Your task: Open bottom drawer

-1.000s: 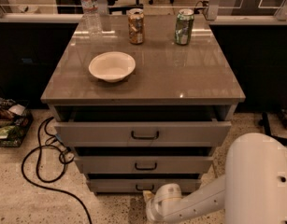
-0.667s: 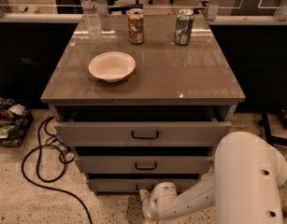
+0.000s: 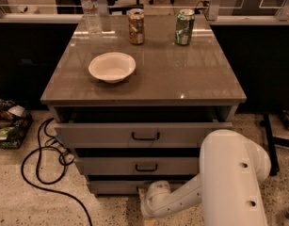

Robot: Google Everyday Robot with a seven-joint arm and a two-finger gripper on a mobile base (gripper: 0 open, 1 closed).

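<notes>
White and rounded, your robot arm (image 3: 233,173) fills the lower right of the view and bends down towards the floor at the foot of the grey three-drawer cabinet (image 3: 181,79). Your gripper (image 3: 151,197) sits at the arm's end, low down and close against the front of the bottom drawer (image 3: 111,186), the lowest and smallest-looking grey front, near its middle. The wrist covers most of the tool, but it is fully open and holding nothing; the drawer's handle is hidden as well.

Above it you see the mid-sized grey drawer front (image 3: 111,165) and the widest grey drawer front (image 3: 97,134), each with a black bar handle and a dark gap over it.

On the glossy top stand a shallow white bowl (image 3: 112,67), a clear plastic bottle (image 3: 90,8), an orange-brown drink can (image 3: 136,26) and a green drink can (image 3: 184,27). A black cable (image 3: 40,173) loops over the speckled floor at the left.
</notes>
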